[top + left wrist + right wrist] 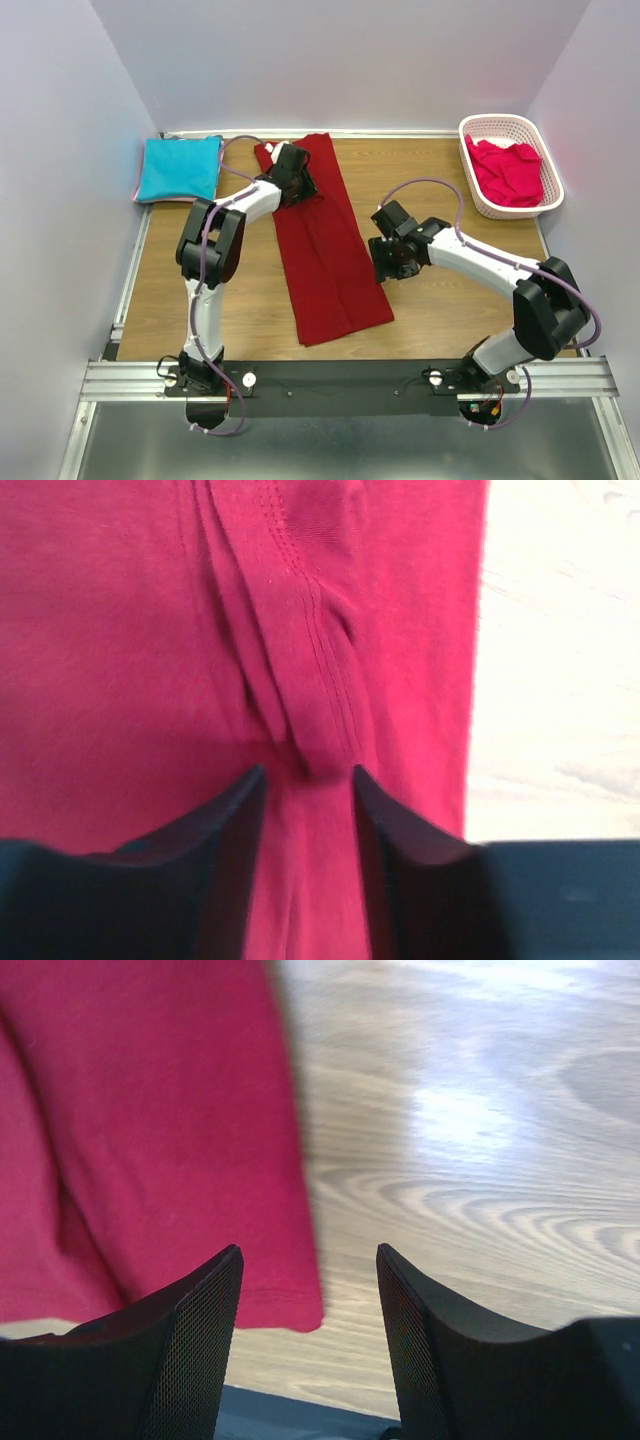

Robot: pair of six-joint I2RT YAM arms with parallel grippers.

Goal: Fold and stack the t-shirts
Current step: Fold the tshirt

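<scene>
Wooden worktop (450, 300), pale walls (350, 60), dark red shirt (325, 250) under the half-open left claw (305, 777) straddling a crease, right claw (310, 1255) open, empty, beside its hem corner, turquoise shirt (180, 168) left, pink shirt (508, 172) in basket (500, 120) beyond

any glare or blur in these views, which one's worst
Top external: even light, everything sharp, no glare. Left wrist, the worst: the table is blown out almost white beside the dark red t-shirt, whose stitching stays fairly crisp. Right wrist: a bright glare patch on the table, and the shirt's edge is smeared soft.
</scene>
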